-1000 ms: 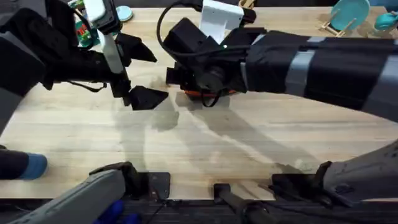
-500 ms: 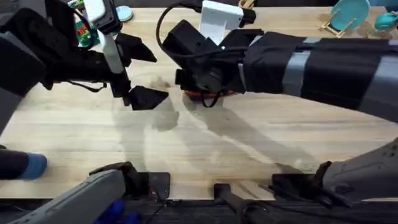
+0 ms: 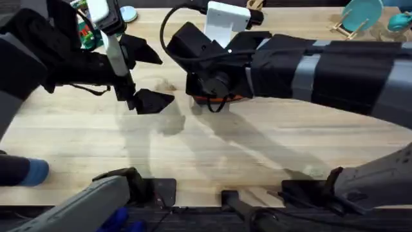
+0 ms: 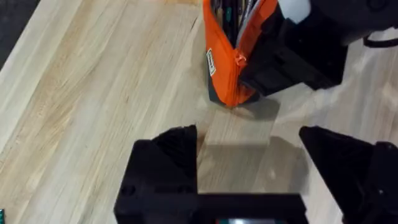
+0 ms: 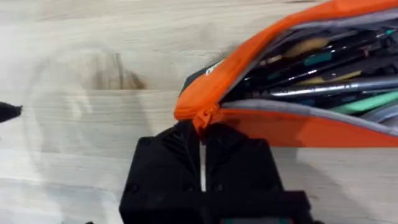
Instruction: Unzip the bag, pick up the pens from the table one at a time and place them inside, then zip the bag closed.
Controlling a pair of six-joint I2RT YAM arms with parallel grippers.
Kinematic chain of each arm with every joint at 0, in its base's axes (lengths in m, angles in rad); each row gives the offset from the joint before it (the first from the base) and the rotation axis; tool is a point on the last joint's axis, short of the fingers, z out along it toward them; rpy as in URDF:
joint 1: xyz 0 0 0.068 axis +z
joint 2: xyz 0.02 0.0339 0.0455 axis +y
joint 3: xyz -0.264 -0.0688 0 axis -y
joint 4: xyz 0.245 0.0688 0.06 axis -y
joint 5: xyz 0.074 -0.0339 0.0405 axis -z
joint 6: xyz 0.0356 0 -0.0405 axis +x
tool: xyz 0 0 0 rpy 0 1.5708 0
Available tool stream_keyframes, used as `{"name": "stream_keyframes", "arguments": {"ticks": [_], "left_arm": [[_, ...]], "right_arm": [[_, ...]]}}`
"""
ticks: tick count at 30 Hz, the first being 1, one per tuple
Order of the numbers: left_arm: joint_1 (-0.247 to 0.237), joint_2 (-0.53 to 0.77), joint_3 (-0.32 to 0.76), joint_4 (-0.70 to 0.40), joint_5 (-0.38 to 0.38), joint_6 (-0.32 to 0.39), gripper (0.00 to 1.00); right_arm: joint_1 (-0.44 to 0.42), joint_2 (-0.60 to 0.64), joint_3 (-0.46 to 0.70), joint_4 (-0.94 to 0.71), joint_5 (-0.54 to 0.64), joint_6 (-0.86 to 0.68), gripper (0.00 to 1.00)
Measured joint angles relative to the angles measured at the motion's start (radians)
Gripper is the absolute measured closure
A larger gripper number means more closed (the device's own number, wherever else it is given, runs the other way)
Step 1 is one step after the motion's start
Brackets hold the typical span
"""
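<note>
The orange pencil pouch [image 4: 229,62] stands on the wooden table [image 3: 257,154], toward the far edge and roughly midway along it, mostly hidden from above beneath the right arm. Its zipper is open along the top, and the mouth gapes enough to show a bundle of pens [image 5: 323,74] lying lengthwise inside, silver, green and dark ones among them. A dark strip runs along the pouch's base where it meets the wood.

The right gripper [image 5: 201,146] is down at one end of the pouch, its black fingers pressed together with barely a slit between them, right at the orange zipper pull [image 5: 202,117]. The pull sits at the fingertips; the fingers look pinched on it, though the contact itself is partly hidden by them. In the left wrist view the same gripper shows as a black block against the pouch's right side.

The left gripper [image 4: 249,146] hangs over bare table on the left side, well apart from the pouch, with its fingers spread wide and nothing between them. Its shadow falls on the planks beneath it.

Toward the far edge a white piece [image 3: 226,22] rises from the right arm's wrist.
</note>
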Motion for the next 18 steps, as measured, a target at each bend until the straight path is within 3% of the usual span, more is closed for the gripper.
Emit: {"name": "stream_keyframes", "arguments": {"ticks": [18], "left_arm": [[0.000, 0.000, 0.000, 0.000, 0.000, 0.000, 0.008]], "right_arm": [[0.000, -0.009, 0.000, -0.002, -0.006, 0.000, 0.969]]}}
